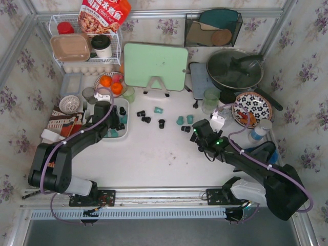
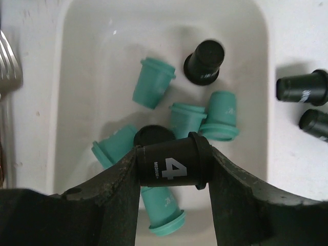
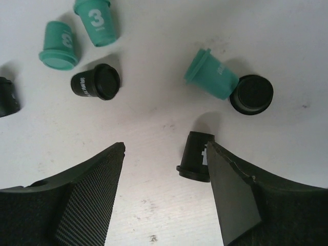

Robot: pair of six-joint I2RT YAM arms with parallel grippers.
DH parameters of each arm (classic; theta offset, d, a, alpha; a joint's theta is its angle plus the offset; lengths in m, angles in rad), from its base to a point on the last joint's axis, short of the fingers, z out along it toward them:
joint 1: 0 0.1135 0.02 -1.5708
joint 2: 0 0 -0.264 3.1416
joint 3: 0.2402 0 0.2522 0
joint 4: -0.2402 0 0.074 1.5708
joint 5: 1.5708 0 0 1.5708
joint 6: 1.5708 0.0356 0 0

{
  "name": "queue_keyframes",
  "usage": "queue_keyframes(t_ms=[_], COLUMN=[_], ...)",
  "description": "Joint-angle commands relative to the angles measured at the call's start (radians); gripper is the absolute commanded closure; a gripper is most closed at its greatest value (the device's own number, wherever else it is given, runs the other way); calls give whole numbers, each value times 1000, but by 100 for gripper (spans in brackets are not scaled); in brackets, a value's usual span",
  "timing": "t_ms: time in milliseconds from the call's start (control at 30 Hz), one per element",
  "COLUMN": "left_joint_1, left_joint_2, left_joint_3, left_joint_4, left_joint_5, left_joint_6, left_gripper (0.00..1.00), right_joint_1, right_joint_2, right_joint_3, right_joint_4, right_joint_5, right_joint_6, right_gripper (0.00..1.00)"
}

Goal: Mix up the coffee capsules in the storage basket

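Note:
The white storage basket (image 1: pixel 124 134) lies at mid-left; in the left wrist view its wall (image 2: pixel 61 102) encloses several teal capsules (image 2: pixel 154 82) and two black ones (image 2: pixel 205 61). My left gripper (image 2: pixel 174 166) is shut on a black capsule marked 4 (image 2: pixel 169 166), held sideways above the basket's contents; the top view shows it over the basket (image 1: pixel 114 125). My right gripper (image 3: pixel 165 148) is open over the table (image 1: pixel 197 132), with a black capsule (image 3: pixel 196 156) lying below it. Loose teal (image 3: pixel 210 74) and black (image 3: pixel 96 82) capsules lie beyond; more are scattered mid-table (image 1: pixel 146 119).
A green cutting board (image 1: pixel 155 65) stands behind the capsules. A translucent green cup (image 1: pixel 210 99), a lidded pan (image 1: pixel 234 69) and a patterned plate (image 1: pixel 251 108) are at the right. A fruit bowl (image 1: pixel 110 82) and wire rack (image 1: pixel 87 41) are at the back left.

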Motion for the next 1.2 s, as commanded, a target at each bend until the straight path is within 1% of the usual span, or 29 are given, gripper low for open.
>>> queue_keyframes(t_ms=[0, 100, 233, 333, 367, 400, 433, 467, 533, 833, 933, 1000, 1167], left_joint_1=[14, 15, 17, 16, 16, 16, 16, 16, 15, -8, -24, -35, -65], left_joint_2=[16, 20, 20, 12, 10, 8, 5, 1, -12, -162, -184, -194, -199], left_joint_3=[16, 20, 20, 18, 17, 16, 15, 14, 12, -5, -2, 0, 10], left_joint_4=[-52, -58, -63, -64, -64, -65, -66, -68, -70, -91, -97, -100, -102], left_joint_5=[17, 19, 14, 6, 3, 0, -2, -2, -1, 1, -9, -14, -22], left_joint_6=[-61, -71, -79, -84, -87, -90, -91, -95, -103, -128, -119, -115, -103], left_gripper=[57, 54, 39, 34, 32, 30, 28, 26, 25, 25, 25, 25, 25], right_joint_1=[-3, -17, -46, -65, -66, -86, -111, -123, -134, -136, -136, -137, -137], right_joint_2=[31, 85, 125, 128, 128, 129, 132, 138, 150, 217, 232, 239, 248], right_joint_3=[6, 19, 28, 20, 14, 6, 1, -2, -6, 6, 19, 32, 52], right_joint_4=[-42, -62, -79, -65, -52, -37, -23, -14, 1, 11, 4, -8, -32], right_joint_5=[-18, -22, -22, -34, -47, -73, -97, -114, -131, -169, -184, -197, -209], right_joint_6=[50, 28, 7, -1, -5, -20, -30, -33, -39, -46, -40, -35, -24], right_gripper=[29, 33, 34, 37, 41, 50, 54, 55, 56, 56, 53, 52, 54])
